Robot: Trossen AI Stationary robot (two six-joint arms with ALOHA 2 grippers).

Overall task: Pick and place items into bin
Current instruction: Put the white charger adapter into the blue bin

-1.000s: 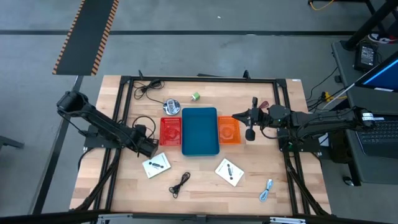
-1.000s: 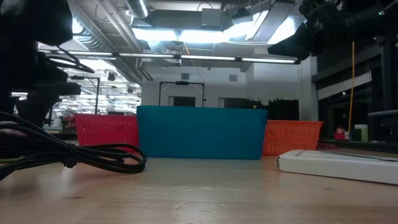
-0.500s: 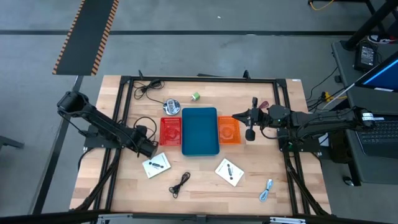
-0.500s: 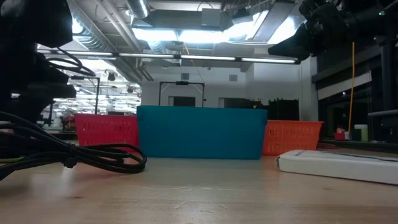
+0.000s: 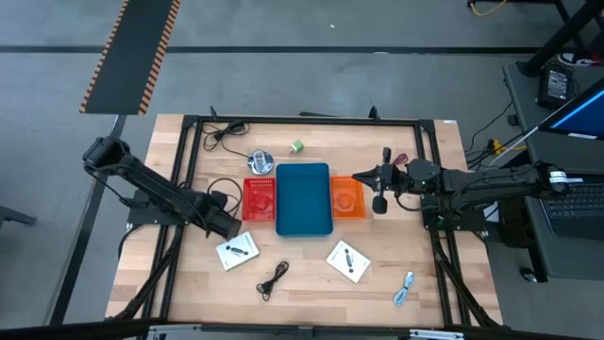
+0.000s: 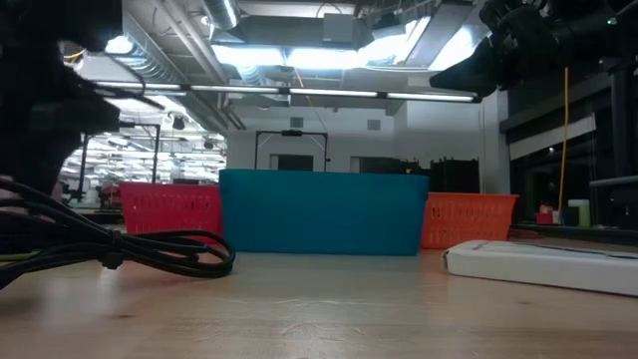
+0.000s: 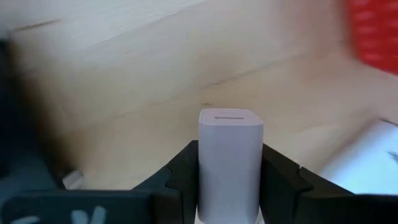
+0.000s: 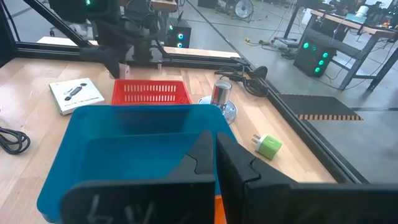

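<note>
**Left arm holds the pale block beside the red bin**

The left gripper [image 7: 229,186] has its jaws pinching the pale block [image 7: 229,155], which stands upright between the two dark fingers [image 7: 183,177] in the left wrist view. In the high view this left gripper [image 5: 226,222] sits above the wooden surface [image 5: 302,274], just left of the red bin [image 5: 260,198] and near a white card [image 5: 237,252] lying in front of it.

The teal bin [image 5: 304,198] stands in the middle of the surface, touching the red bin on one side and the orange bin [image 5: 346,198] on the other. The right gripper [image 5: 363,178] waits over the orange bin; in the right wrist view its jaws are pressed together, with the fingers [image 8: 200,163] almost meeting.

Other items lie loose on the surface: a second white card [image 5: 347,261] in front of the orange bin, a coiled black cable [image 5: 273,280] between the two cards, a blue-white cable [image 5: 404,288] near the front right corner, and a tiny green cube [image 5: 297,146] behind the teal bin. A shiny silver round object [image 5: 260,161] stands behind the red bin.
</note>
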